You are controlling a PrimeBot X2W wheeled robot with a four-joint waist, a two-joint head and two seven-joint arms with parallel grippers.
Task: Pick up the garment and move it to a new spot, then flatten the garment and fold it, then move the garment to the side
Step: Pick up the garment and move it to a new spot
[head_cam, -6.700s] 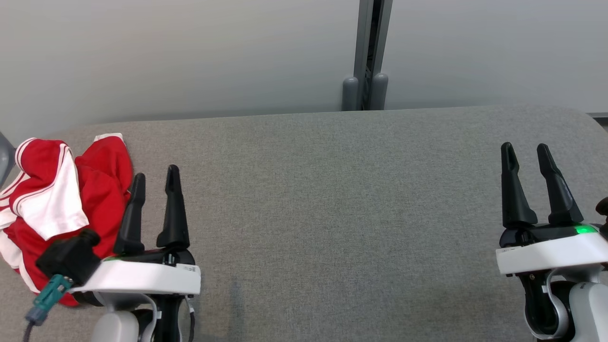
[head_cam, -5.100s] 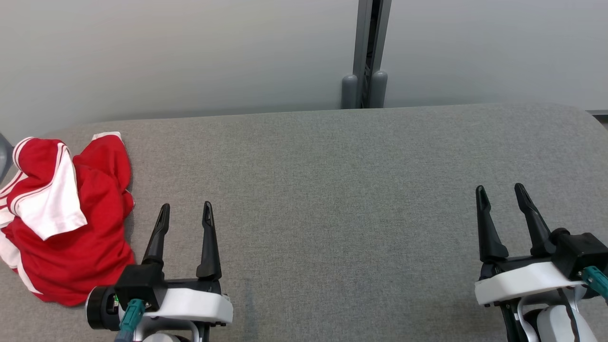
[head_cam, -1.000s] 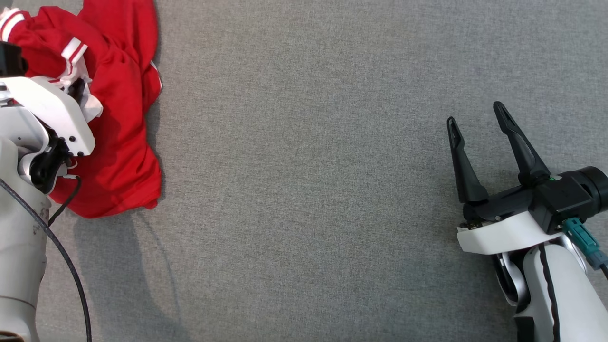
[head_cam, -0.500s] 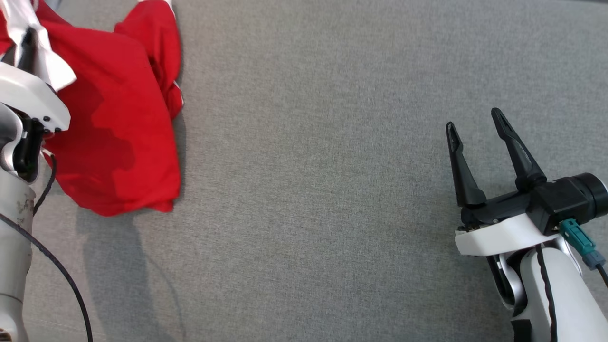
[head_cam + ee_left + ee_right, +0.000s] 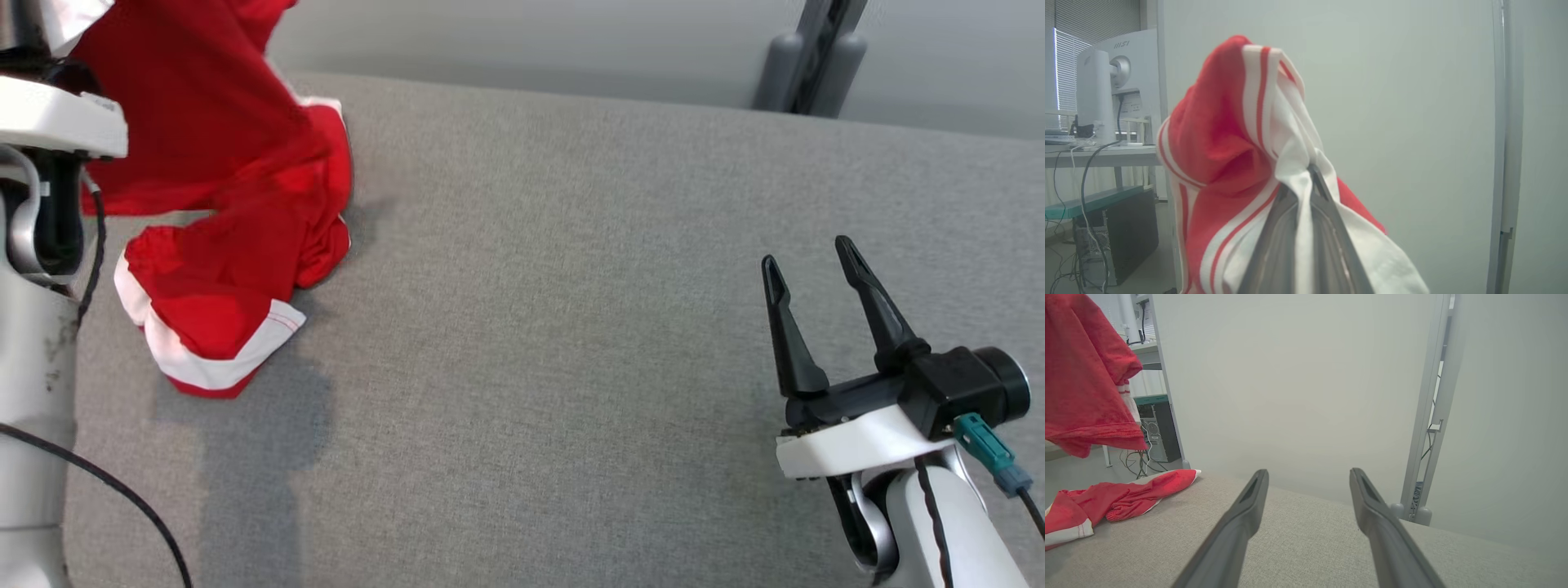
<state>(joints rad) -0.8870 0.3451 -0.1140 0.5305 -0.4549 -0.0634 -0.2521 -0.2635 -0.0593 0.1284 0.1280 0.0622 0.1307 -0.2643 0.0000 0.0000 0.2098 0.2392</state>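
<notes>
Two limp, rumpled red-white garments [image 5: 220, 163]

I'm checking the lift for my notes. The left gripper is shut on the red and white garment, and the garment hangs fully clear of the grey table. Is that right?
Yes, fully clear. The left gripper is shut on the red and white garment, and the garment's lower end hangs above the grey table, as the right wrist view shows.

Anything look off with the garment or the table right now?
Nothing is damaged or spilled. The garment hangs bunched from the shut left pincer, and another, white-trimmed garment lies crumpled on the table.
</notes>
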